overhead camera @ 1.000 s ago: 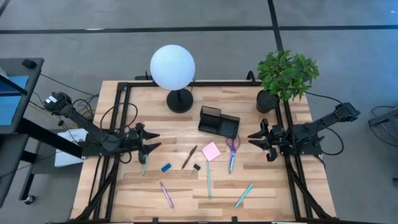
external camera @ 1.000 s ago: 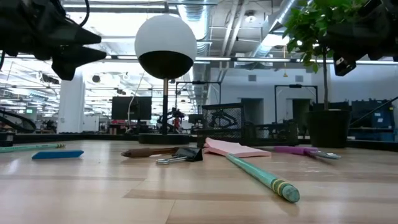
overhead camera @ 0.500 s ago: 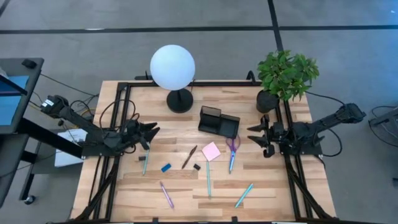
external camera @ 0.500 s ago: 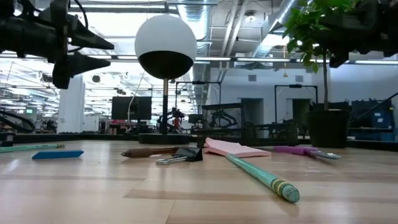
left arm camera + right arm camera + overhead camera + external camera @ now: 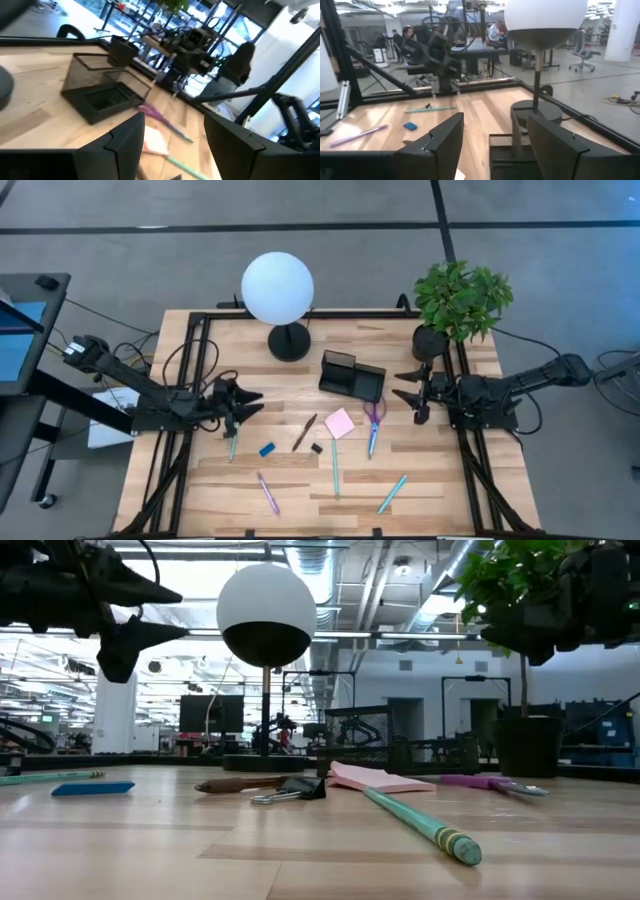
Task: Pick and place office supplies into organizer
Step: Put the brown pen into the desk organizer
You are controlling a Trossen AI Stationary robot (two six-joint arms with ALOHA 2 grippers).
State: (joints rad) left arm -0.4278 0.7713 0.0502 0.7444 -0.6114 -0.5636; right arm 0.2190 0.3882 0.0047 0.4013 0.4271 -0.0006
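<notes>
supplies lie spread on the wooden counter (image 5: 420, 480), none of them in the black organizer (image 5: 351, 376), which stands at the counter's middle toward the far side, between the lamp base (image 5: 289, 341) and the plant pot (image 5: 430, 342); the pink sticky-note pad (image 5: 340, 423) lies just in front of the organizer, with the purple-handled scissors (image 5: 373, 413) beside it and touching the organizer's near right corner; a teal pen (image 5: 373, 440) runs on from the pad toward the near edge; a dark pen (image 5: 304, 432) and a tiny black clip (image 5: 316, 448) sit left of the pad, the tiny blue block (image 5: 267, 449) farther left; a 2nd teal pen (image 5: 335, 470) and a purple pen (image 5: 268, 492) lie nearer the front edge; another teal pen (image 5: 232, 445) lies just below the left end effector (image 5: 250, 403); that end effector hangs above the counter's left side, fingers spread apart and gripping nothing; the right end effector (image 5: 408, 386) hangs above the right side, near the pot and right of the organizer, fingers likewise spread and empty.
</notes>
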